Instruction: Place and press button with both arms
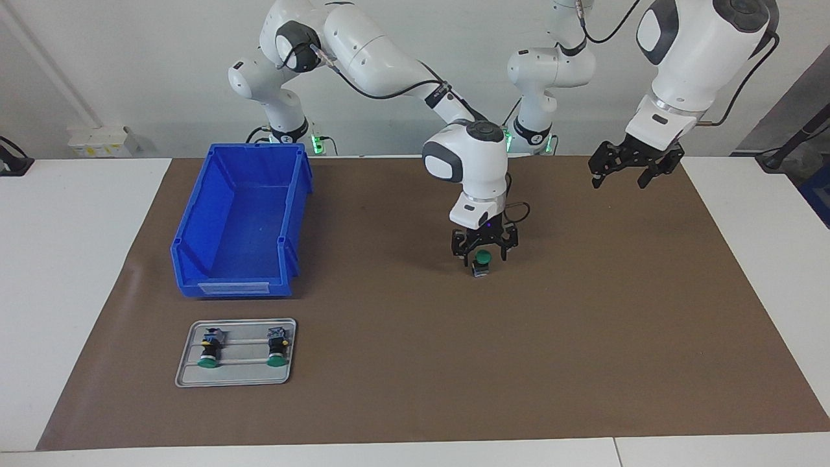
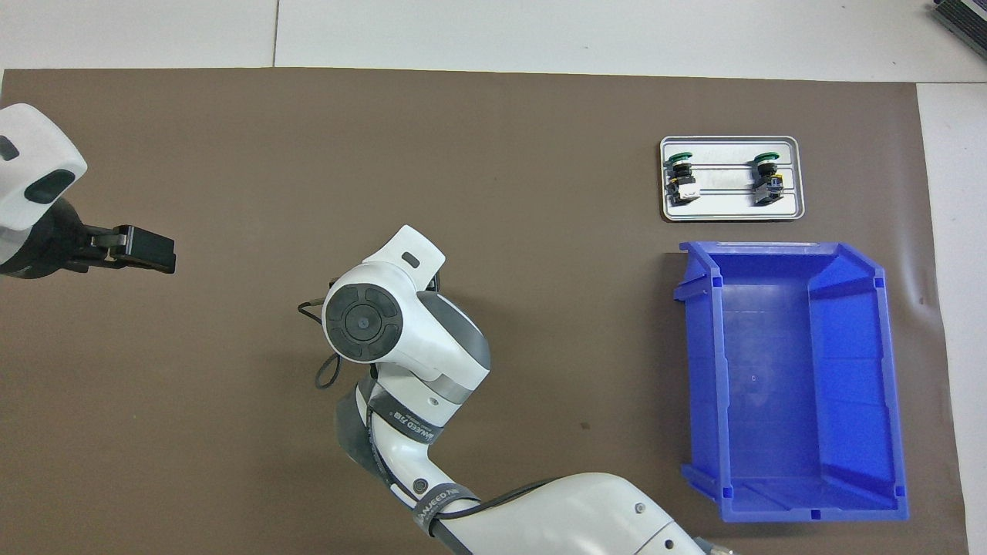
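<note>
A green-capped button stands upright on the brown mat, about at its middle. My right gripper points straight down over it, and its fingers stand apart on either side of the button, open around it. In the overhead view the right arm's wrist hides both that gripper and the button. My left gripper hangs open and empty in the air over the mat, about midway between its front and back edges, toward the left arm's end. It also shows in the overhead view.
A metal tray holds two more green-capped buttons lying on their sides, toward the right arm's end. A big blue bin stands beside the tray, nearer to the robots.
</note>
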You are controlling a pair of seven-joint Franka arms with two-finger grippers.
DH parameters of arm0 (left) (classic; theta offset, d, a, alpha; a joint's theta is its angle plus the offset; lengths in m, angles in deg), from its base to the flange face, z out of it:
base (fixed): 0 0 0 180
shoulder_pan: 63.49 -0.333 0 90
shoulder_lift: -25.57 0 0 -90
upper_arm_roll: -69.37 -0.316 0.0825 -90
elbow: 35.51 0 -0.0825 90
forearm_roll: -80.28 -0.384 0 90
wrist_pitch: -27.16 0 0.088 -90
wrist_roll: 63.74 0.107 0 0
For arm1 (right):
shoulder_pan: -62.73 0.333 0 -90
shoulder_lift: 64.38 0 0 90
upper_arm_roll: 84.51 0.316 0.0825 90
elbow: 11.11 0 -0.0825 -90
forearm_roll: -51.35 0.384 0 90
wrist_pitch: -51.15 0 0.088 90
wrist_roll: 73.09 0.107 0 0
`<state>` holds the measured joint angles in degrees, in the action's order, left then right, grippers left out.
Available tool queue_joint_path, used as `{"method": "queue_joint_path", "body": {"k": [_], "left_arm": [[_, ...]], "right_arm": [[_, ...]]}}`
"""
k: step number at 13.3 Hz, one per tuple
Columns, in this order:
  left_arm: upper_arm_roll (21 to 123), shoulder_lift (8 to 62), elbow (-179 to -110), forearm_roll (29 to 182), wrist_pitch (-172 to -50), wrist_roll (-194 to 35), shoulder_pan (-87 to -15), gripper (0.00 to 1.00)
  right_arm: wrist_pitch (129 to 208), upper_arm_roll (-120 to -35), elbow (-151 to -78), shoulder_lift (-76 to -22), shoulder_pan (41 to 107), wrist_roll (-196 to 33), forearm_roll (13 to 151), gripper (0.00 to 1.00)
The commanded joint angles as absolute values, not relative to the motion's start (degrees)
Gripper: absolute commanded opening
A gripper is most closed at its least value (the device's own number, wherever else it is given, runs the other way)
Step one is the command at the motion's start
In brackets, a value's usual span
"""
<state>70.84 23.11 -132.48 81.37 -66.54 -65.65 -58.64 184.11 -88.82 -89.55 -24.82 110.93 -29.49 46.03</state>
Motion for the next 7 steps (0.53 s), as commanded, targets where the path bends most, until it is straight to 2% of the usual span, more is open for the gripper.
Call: {"method": "queue_joint_path", "body": {"k": [1,2,4,6,7], "left_arm": [[70.7,21.4,-134.4,81.9,-66.8,-65.1,-58.7,1.00],[70.8,21.4,-134.4,81.9,-66.8,-65.1,-58.7,1.00],[70.7,21.4,-134.4,81.9,-66.8,-65.1,-58.7,1.00],[70.7,21.4,-134.4,81.9,-66.8,-65.1,-58.7,1.00],[70.7,21.4,-134.4,81.9,-66.8,-65.1,-58.7,1.00]], "right_arm": [[184.9,-88.6,-90.7,-25.4,110.6,-30.9,45.4,0.80],[184.9,-88.6,-90.8,-25.4,110.7,-30.8,45.4,0.74],[184.9,-88.6,-92.0,-25.9,110.7,-30.9,45.4,0.71],[184.9,-88.6,-92.4,-26.1,110.7,-30.9,45.4,0.63],[184.8,-88.6,-92.4,-26.1,110.8,-30.9,45.4,0.48]]}}
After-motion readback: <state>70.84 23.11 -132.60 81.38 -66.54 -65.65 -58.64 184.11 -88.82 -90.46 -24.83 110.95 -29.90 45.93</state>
